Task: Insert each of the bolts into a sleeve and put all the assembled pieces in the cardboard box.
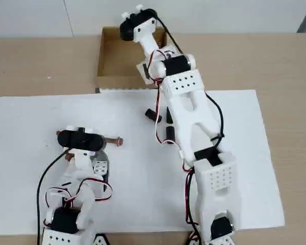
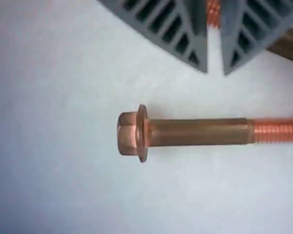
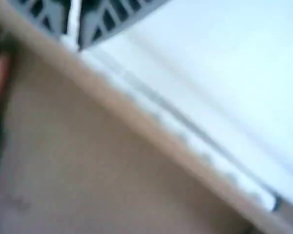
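Overhead, the shallow cardboard box (image 1: 100, 56) sits on the tan surface (image 1: 285, 61), the right claw (image 3: 75, 44) pressed nearly together at its rim. Near the left claw (image 2: 215, 68), likewise nearly closed, a copper flange-headed bolt (image 2: 185, 132) lies on white paper (image 1: 30, 127); black cylindrical sleeves (image 1: 153, 115) lie under the right arm (image 1: 188, 102).

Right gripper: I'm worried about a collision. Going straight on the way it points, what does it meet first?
Probably the cardboard box: the right gripper has its tips right at the rim of one wall, though blur leaves the depth unclear.
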### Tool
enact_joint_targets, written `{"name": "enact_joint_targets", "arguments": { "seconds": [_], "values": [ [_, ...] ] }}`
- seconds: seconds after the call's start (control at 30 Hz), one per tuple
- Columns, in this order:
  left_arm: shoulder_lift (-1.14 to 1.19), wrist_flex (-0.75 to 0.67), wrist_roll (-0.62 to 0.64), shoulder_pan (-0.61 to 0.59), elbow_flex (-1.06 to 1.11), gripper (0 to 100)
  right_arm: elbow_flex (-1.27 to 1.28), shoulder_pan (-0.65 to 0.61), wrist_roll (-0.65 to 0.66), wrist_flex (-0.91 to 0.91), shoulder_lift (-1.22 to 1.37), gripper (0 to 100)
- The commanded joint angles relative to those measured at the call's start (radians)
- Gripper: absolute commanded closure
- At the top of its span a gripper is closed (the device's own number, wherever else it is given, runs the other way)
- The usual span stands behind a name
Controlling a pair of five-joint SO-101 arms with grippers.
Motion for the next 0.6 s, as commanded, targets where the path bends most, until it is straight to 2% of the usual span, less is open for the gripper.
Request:
{"name": "enact_joint_targets", "arguments": {
  "seconds": [0.0,0.13,0.4,0.57],
  "values": [
    [-0.011,-0.018,-0.005,-0.003,-0.007,100,-0.055,-0.007,-0.052,0.076,-0.108,99.5],
    [-0.011,-0.018,-0.005,-0.003,-0.007,100,-0.055,-0.008,-0.092,0.185,-0.151,99.5],
    [-0.011,-0.018,-0.005,-0.003,-0.007,100,-0.054,-0.008,-0.252,0.493,-0.214,99.5],
    [-0.011,-0.018,-0.005,-0.003,-0.007,100,-0.046,-0.008,-0.316,0.522,-0.242,99.5]
  ]
}}
